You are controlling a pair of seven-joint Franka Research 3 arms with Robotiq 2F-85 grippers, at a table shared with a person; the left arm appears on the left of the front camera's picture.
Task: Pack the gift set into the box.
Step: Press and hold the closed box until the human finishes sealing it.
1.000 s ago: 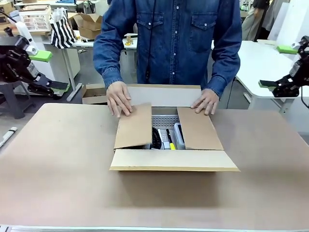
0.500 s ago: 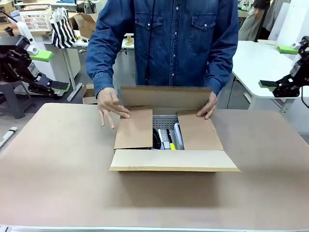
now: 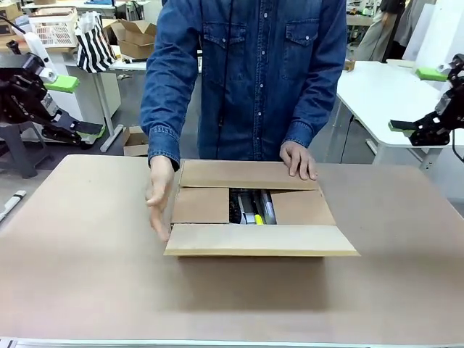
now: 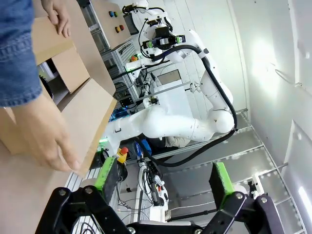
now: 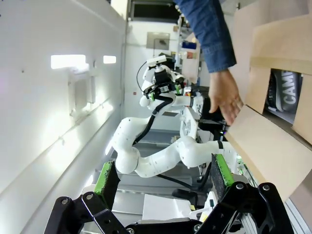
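Closing step: the box (image 3: 217, 205) is set mid-table (image 3: 87, 239), gift set (image 3: 251, 206) seen inside. Far flap (image 3: 246, 174) is pressed down by one hand (image 3: 299, 159), other hand (image 3: 159, 197) at the left edge. Near flap (image 3: 261, 241) lies out flat and is to be folded over next. Left fingers (image 4: 106, 175) and right fingers (image 5: 106, 180) are held wide, empty.

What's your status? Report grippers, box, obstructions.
Left gripper open, empty. Right gripper open, empty. Box on table, near flap open. Person's hand on far flap, other hand beside box.
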